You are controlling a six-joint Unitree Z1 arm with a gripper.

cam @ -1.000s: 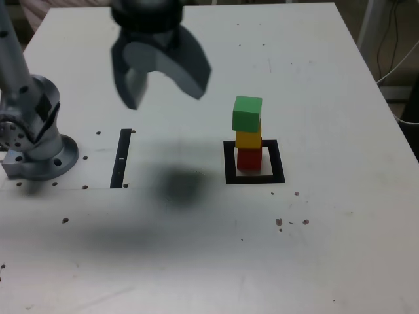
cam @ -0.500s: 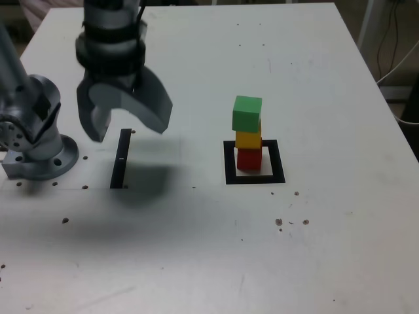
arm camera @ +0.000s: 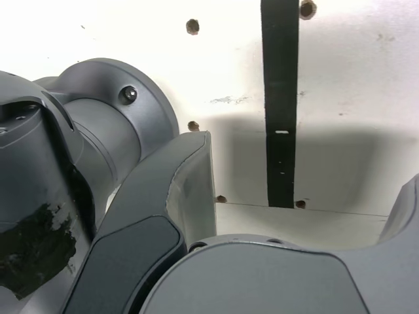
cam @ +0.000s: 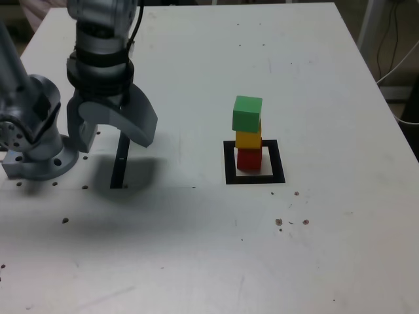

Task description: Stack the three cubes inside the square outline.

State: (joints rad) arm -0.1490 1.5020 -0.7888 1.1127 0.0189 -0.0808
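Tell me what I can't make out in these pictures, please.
- Exterior view: the underside of the yellow cube, hidden where it meets the red cube.
- Exterior view: part of the black strip, behind the gripper.
- Wrist view: the whole cube stack, out of frame.
- Wrist view: one gripper finger, cut off by the picture's edge.
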